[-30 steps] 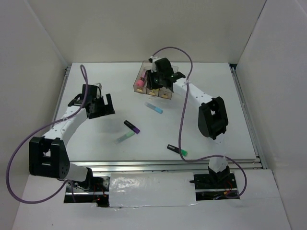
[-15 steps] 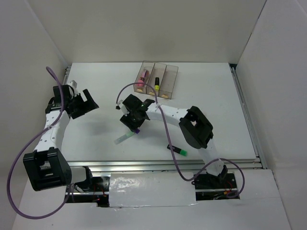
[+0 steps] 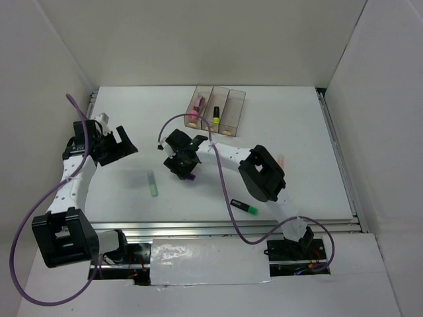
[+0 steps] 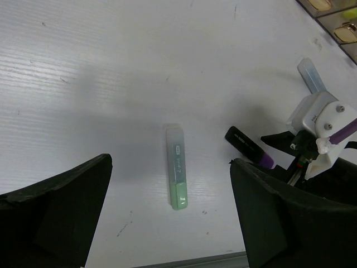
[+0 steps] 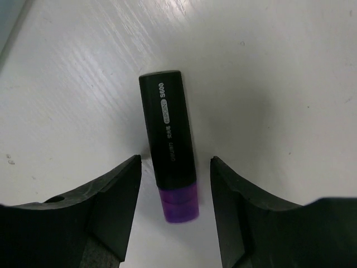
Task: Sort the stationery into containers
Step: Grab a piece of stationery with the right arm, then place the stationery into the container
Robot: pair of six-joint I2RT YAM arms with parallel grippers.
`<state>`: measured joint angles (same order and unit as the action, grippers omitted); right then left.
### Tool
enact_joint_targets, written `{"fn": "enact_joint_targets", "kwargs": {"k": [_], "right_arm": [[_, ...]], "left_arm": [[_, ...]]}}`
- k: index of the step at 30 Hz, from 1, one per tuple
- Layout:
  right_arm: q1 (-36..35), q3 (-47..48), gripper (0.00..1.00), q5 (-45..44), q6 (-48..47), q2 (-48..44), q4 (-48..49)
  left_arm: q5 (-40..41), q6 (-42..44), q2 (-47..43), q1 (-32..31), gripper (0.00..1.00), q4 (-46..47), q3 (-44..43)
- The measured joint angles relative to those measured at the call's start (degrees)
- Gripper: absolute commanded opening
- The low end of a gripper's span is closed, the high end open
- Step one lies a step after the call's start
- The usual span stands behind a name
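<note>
mint highlighter (image 3: 153,183) now lies further left, while the right gripper (image 5: 173,167), jaws apart, straddles the purple highlighter (image 5: 169,139), so the pick likely next calls for closing.

Smooth black plastic body and purple cap on the highlighter (image 5: 167,139); the white table (image 5: 279,67) shows a fine grain and soft sheen
</note>
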<state>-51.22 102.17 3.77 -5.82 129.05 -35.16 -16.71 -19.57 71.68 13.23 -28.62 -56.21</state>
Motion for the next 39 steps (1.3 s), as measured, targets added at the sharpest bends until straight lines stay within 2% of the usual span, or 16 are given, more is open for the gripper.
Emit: {"fn": "enact_joint_targets", "kwargs": {"k": [2, 5, 6, 8, 9, 13, 16, 22, 26, 36, 39], "right_arm": [[0.0, 0.8, 0.55, 0.1, -0.3, 0.5, -0.1], [0.2, 2.1, 0.38, -0.1, -1.2, 1.5, -0.5], [0.2, 2.5, 0.25, -0.2, -1.4, 1.7, -0.5], [0.6, 2.7, 0.04, -0.1, -1.9, 1.7, -0.5], [0.9, 2.8, 0.0, -0.2, -2.0, 1.7, -0.7], [4.2, 4.9, 0.0, -0.2, -1.1, 1.7, -1.2], [9.7, 8.0, 0.0, 0.1, 2.9, 1.2, 0.5], [29.0, 8.2, 0.0, 3.5, 23.3, -4.9, 11.7], [37.1, 12.1, 0.0, 2.9, 30.6, -5.6, 15.0], [31.3, 17.0, 0.02, 5.0, 35.0, 0.6, 19.2], [30.6, 17.0, 0.08, 4.8, 35.8, 2.7, 19.3]], "left_arm": [[0.0, 0.0, 0.4, 0.1, 0.99, 0.1, 0.0], [0.0, 0.0, 1.4, 0.1, 0.99, 0.1, 0.0], [0.0, 0.0, 1.8, 0.1, 0.99, 0.1, 0.0], [0.0, 0.0, 2.4, 0.1, 0.99, 0.2, 0.0], [0.0, -0.1, 2.6, 0.1, 0.99, 0.2, 0.0], [0.0, -0.1, 2.7, 0.2, 0.99, 0.8, 0.0], [0.0, -0.1, 3.1, 0.1, 0.99, 1.5, 0.0], [-0.1, -0.3, 4.2, 0.2, 0.99, 2.6, 0.0], [-0.1, -0.6, 4.3, 0.1, 0.99, 3.8, 0.7], [0.1, -1.8, 9.3, 0.1, 0.99, 4.6, 0.9], [0.2, -1.9, 9.5, 0.2, 0.99, 4.7, 0.9]]}}
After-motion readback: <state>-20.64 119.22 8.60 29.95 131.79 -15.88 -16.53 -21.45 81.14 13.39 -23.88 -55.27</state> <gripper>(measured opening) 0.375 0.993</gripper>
